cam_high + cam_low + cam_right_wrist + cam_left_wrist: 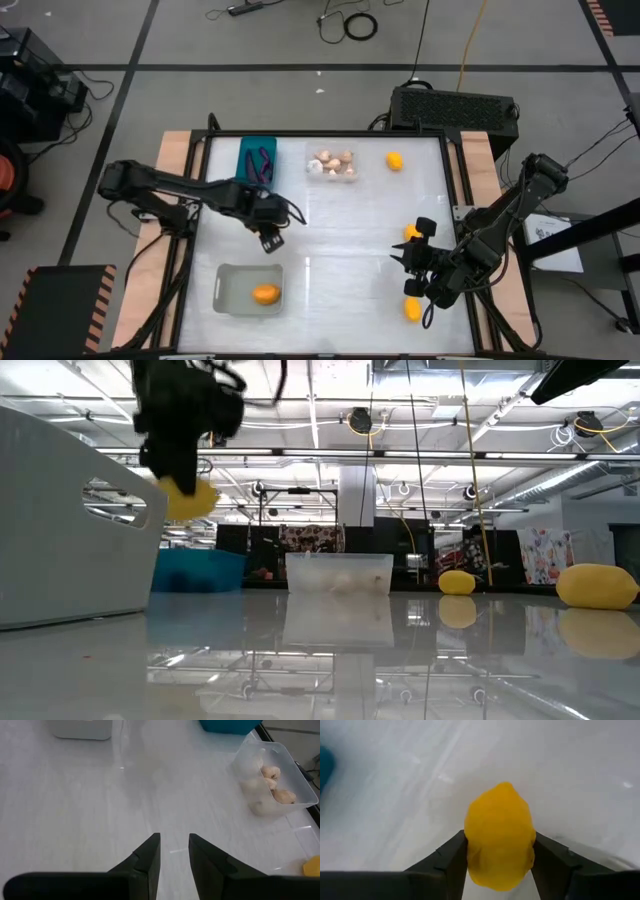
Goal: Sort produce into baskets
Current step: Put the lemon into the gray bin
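My left gripper (270, 240) hangs above the table's middle left, just far of the pale grey basket (249, 289), and is shut on a yellow-orange lemon-like piece (500, 837). One such piece (265, 293) lies in the grey basket. The teal basket (258, 160) holds purple eggplants, and the clear basket (332, 165) holds garlic bulbs. My right gripper (402, 258) stands at the right, its fingers slightly apart and empty (174, 851). Loose yellow pieces lie beside it (411, 232), near the front edge (412, 308) and at the far right (395, 160). My left gripper pinches the yellow piece by its two opposite sides (470, 855) between its two fingers. The piece's pointed end (506, 785) sticks out beyond the fingertips. In the low view the piece (192, 498) hangs below the gripper, lifted clear of the table.
The white table top (340, 220) has wooden strips along its left and right sides. A black box (455, 105) stands behind the far right corner. The grey basket's wall (70, 520) fills the left of the low view.
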